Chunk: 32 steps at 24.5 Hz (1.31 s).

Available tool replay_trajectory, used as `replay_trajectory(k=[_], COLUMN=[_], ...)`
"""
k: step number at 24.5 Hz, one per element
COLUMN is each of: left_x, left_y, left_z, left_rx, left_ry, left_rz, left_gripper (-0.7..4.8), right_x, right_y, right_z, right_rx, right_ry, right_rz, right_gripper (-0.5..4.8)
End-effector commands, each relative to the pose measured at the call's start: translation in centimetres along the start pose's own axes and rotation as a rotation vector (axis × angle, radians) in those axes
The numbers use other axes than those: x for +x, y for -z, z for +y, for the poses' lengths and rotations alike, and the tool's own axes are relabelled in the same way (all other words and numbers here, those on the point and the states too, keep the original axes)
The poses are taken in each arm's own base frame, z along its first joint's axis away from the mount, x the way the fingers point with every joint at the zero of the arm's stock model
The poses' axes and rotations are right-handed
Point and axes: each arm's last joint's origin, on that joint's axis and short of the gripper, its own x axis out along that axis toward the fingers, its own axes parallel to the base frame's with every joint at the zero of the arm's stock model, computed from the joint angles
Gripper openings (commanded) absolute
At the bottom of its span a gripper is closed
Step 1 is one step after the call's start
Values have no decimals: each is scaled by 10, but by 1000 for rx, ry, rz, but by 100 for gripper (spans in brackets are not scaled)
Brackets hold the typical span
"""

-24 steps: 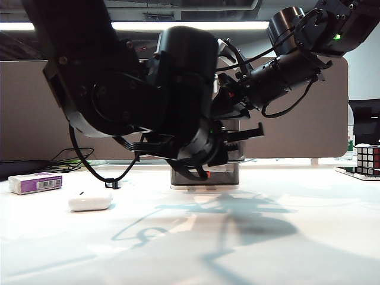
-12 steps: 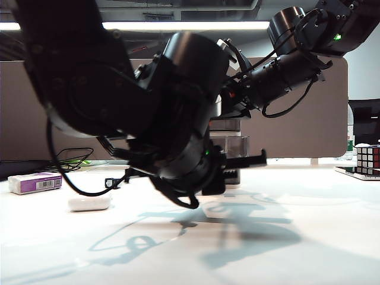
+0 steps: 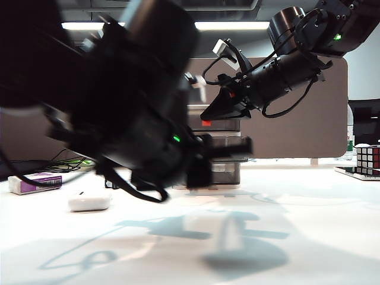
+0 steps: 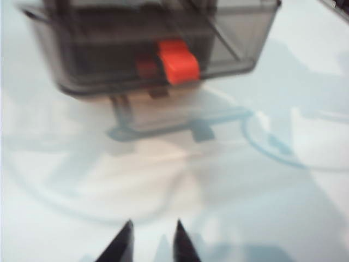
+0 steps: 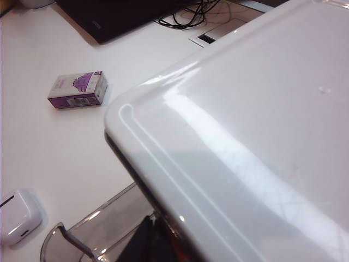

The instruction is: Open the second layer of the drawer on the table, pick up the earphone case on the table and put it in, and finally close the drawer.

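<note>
Now: middle drawer pulled out, white case on the table

Smoky grey second layer of the drawer [image 4: 158, 49] with its red-orange tab stands out from the white-framed drawer [image 5: 245, 125]. Left gripper [image 4: 152, 243] hangs before it, lower centre, fingers slightly parted, grasping nothing. Right gripper [image 3: 217, 113] sits at the front of the cabinet; finger state unclear. Glossy white earphone case [image 3: 89, 200] lies lower left on the white table [image 3: 309, 237]

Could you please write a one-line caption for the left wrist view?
Left gripper, jaws slightly apart and empty, above the table, facing the pulled-out drawer with its red-orange tab.
</note>
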Motion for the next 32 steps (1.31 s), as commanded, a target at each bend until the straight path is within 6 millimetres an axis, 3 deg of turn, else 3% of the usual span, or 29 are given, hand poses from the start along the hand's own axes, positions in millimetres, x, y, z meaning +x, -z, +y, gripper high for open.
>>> replay_trajectory(k=[1,5,14,16,18,19,22,25,32], left_x=[-15,-39,-57,-57,-56,-56,-54,-46,-8], left_y=[-5,-22,-54,-62,-66,-67,-65,-61,-56], left_z=[23,63,144,172,183,185,185,184,187], left_rx=[51,59,75,95,179,234,401,472,478], left_ry=[-24,147,295,310,313,310,341,449,539], left_rz=[-13,3,200,229,198,191,228,316,412], left_gripper=[127,126,136,322,431,436,425,366,381], right_x=[-1,-1,-1,-1,-1,-1,-1,-1,-2], right_y=[-5,-3,-1,0,-1,-1,-1,-1,4], right_z=[0,0,2,2,3,3,3,4,5], right_rx=[-13,-3,14,35,37,43,57,63,93], right_ry=[2,-1,-30,-35,-59,-62,-76,-83,-118], right_rz=[-20,-6,13,18,15,15,13,13,48], right_gripper=[-5,-5,-5,-5,-5,-5,-5,-5,-5])
